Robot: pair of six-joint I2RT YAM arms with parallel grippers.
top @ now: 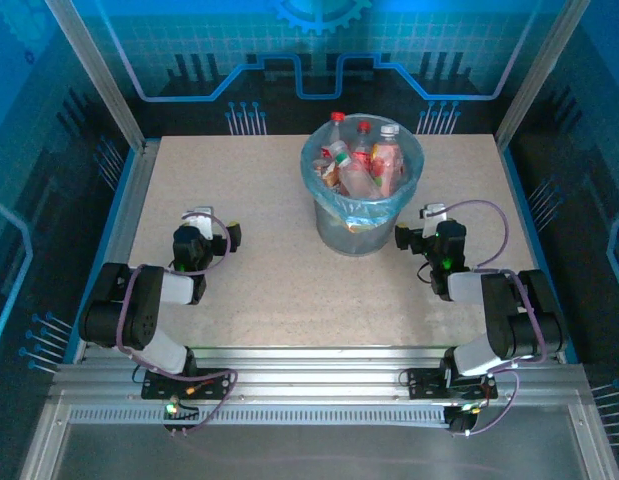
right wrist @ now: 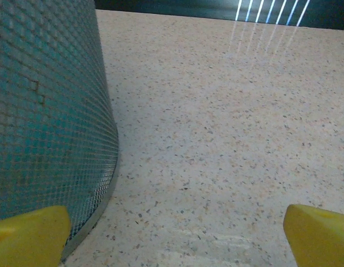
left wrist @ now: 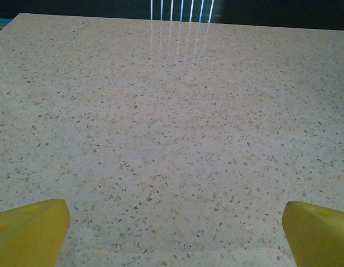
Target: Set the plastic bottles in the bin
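Heaped in the bin [top: 334, 235] at far centre of the worktop [top: 269, 290]: the plastic bottles [top: 361, 165], necks with red and white caps poking above the blue bag [top: 317, 180] at the rim, lower ones buried and impossible to count. Red and pink labels among them, too small to read any writing. In each wrist view, cropped to yellow fingertips [left wrist: 33, 233] at the bottom corners. Left tool [left wrist: 174, 233] spread wide over bare speckled worktop, gripping nothing; from above, well left of the bin. Right tool [right wrist: 174, 236] likewise wide apart and empty, just right of the bin, its grid-patterned wall close on the left, cut off at the top, contents hidden from there.
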